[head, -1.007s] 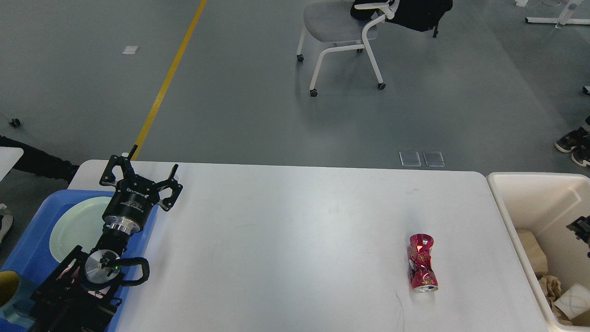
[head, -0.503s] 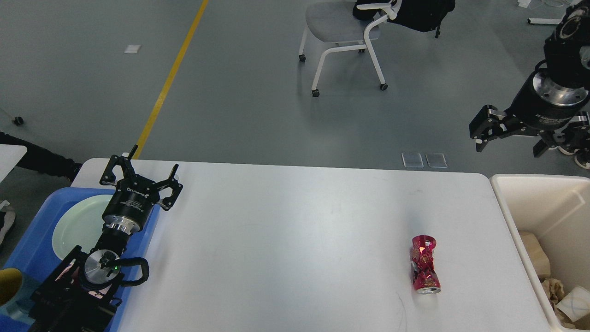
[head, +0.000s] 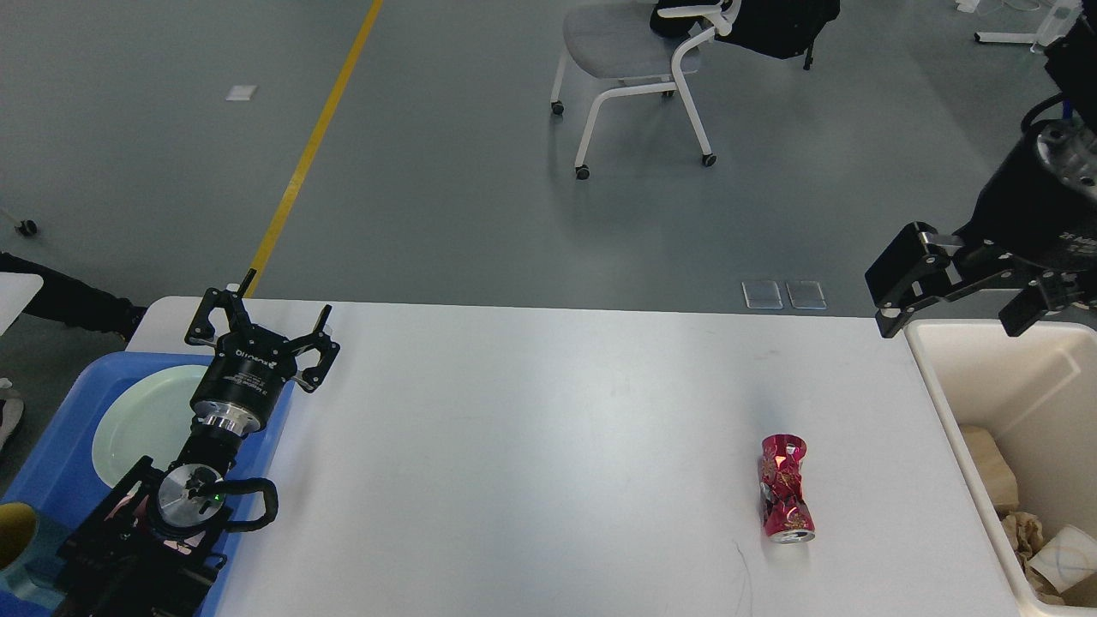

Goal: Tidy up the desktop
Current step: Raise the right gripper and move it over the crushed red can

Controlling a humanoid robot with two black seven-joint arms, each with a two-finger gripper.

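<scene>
Our right gripper hangs spread and empty above the table's far right corner; our left gripper, also spread, hovers at its far left corner.

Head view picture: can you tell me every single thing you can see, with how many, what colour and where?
desktop: 1, white, fills the lower middle
crushed can: 1, red, lying on its side on the desktop's right part
tray: 1, blue, at the desktop's left end
plate: 1, pale green, in the tray
cup: 1, teal with a yellow-brown inside, bottom left corner, cut off by the edge
bin: 1, cream-white, at the right edge
paper scraps: several, brown and white, inside the bin
chair: 1, white frame with grey seat, on the floor behind
floor line: 1, yellow, far left
left gripper: 1, black, open, above the tray's far edge
right gripper: 1, black, open, above the bin's far corner
</scene>
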